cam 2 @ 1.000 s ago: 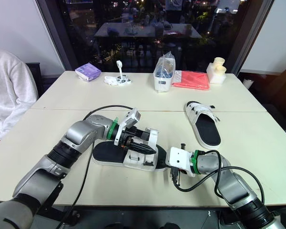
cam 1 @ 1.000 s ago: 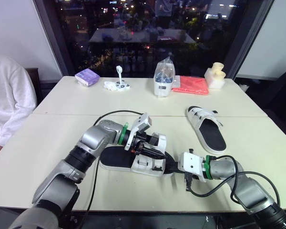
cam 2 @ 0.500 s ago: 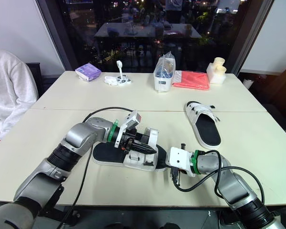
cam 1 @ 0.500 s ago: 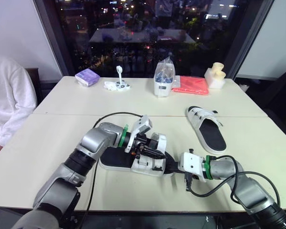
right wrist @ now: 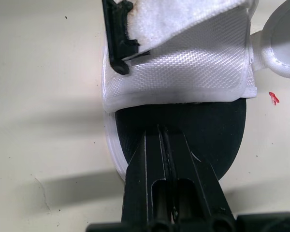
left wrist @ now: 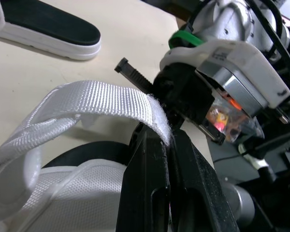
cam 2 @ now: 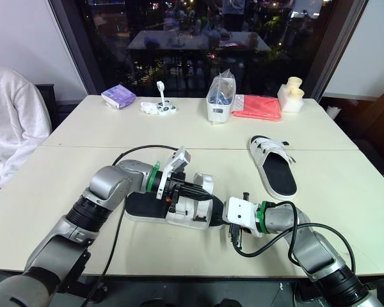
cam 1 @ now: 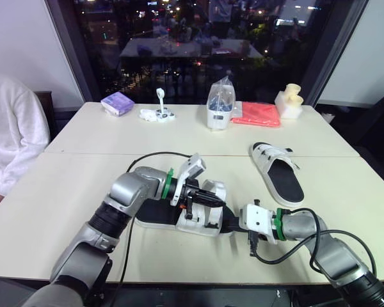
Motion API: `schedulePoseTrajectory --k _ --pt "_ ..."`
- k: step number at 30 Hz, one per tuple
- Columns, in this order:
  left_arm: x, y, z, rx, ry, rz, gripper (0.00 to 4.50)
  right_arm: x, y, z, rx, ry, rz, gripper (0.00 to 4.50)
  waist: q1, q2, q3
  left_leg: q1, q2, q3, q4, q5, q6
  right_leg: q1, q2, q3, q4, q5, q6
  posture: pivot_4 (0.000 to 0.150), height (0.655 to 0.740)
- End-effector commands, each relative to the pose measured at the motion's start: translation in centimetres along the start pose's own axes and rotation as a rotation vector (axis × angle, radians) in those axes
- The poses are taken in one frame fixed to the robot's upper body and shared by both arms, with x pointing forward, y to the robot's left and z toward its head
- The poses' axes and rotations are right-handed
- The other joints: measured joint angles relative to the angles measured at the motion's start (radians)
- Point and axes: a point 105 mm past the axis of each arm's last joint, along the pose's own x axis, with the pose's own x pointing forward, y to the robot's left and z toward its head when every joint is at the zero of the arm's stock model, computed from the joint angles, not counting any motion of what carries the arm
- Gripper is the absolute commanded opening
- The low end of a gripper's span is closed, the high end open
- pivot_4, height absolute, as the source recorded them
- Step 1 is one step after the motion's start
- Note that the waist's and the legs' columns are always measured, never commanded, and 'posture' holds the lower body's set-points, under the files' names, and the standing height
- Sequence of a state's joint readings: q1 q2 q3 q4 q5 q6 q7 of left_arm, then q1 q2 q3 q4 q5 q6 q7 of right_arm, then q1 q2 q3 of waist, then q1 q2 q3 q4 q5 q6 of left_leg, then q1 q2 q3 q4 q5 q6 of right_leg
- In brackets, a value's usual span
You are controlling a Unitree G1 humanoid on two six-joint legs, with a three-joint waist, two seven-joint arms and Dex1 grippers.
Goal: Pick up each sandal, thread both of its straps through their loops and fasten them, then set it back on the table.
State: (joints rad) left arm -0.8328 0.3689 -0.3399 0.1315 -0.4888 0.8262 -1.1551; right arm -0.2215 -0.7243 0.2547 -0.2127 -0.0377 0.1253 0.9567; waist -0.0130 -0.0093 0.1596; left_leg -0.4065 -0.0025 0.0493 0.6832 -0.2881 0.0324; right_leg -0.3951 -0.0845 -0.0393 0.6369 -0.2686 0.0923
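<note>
Our left gripper is clenched on the free end of the white strap. The strap arches up and back from the fingertips to the upper of the near sandal, just below them. Our right gripper is clamped on the rim of the black sole directly ahead of it, steadying the sandal, which rests on the table. The two grippers sit close, facing each other across the shoe. The second sandal lies well beyond the right gripper, apart from both

We judge the step in hand to be feeding this strap through its loop. We cannot make out the loop, so we should find it first. Then we lead with the strap tip flat and untwisted, pinch close to the tip so it does not flop, and let the right gripper hold firm against the pull
</note>
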Motion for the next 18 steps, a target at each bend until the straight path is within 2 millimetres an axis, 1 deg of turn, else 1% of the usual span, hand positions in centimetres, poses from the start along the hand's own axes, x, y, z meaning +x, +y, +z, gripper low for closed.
schedulePoseTrajectory --k 1,4,7,12,18 --pt "-0.2 -0.8 1.3 0.056 -0.031 -0.037 0.06 0.8 1.7 -1.3 0.042 0.047 0.067 0.00 0.000 0.000 0.000 0.000 0.000 0.000 0.000 0.000 0.000 0.000 0.000 0.000 0.000 0.000 0.000 0.150 0.7400" --pt "-0.4 -1.8 1.2 0.065 -0.037 -0.099 0.06 0.8 1.6 -1.3 0.040 0.050 0.065 0.00 -0.001 0.000 0.000 0.000 0.000 0.000 0.000 0.000 0.000 0.000 0.000 0.000 0.000 0.000 0.000 0.150 0.7400" --pt "-0.7 -2.1 1.2 0.059 -0.045 -0.126 0.06 0.7 1.6 -1.4 0.040 0.051 0.065 0.00 -0.001 0.000 0.000 0.000 0.000 0.000 0.000 0.000 -0.001 0.000 -0.001 0.000 0.000 0.000 0.000 0.150 0.7400" --pt "-1.1 -1.6 0.4 0.047 -0.041 -0.114 0.06 0.8 1.8 -1.3 0.040 0.050 0.067 0.00 -0.001 0.000 0.000 0.000 0.000 0.000 -0.001 0.000 -0.001 0.000 -0.001 0.000 0.000 -0.002 -0.003 0.150 0.7400" --pt "-1.4 -0.4 -1.5 -0.002 -0.042 -0.071 0.06 1.0 1.8 -1.2 0.040 0.044 0.068 0.00 -0.002 0.001 0.000 0.000 0.000 0.000 -0.001 0.000 -0.001 0.000 -0.002 0.000 0.000 -0.002 -0.003 0.150 0.7400"
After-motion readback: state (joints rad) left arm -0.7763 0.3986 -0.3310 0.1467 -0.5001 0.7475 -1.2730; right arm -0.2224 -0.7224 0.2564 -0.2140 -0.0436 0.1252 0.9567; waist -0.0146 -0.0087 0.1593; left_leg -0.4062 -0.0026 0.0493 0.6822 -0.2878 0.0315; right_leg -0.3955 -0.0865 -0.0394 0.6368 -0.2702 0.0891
